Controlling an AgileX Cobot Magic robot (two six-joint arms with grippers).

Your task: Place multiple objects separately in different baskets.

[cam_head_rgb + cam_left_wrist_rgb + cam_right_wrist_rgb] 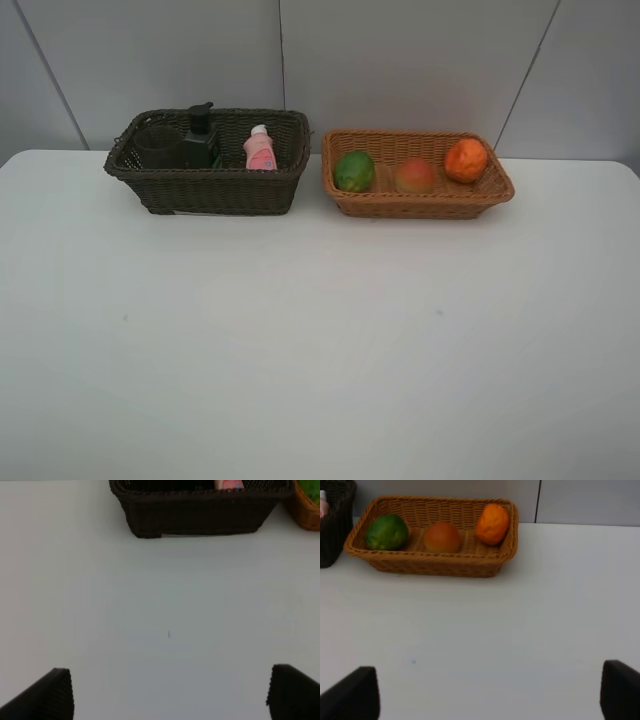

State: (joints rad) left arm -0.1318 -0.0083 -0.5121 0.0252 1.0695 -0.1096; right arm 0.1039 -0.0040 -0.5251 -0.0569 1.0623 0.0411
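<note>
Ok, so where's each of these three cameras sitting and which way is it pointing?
Exterior high: mounted high, facing the table, dark brown basket and tan basket; no robot parts show.
Left wrist: low on the left arm, facing the dark brown basket; open fingertips show.
Right wrist: low on the right arm, facing the tan basket; open fingertips show.
All three show both baskets.

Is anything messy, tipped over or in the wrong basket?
Nothing stands out. The cup, pump bottle and pink bottle stand upright in the dark basket; three fruits sit in the tan basket.
</note>
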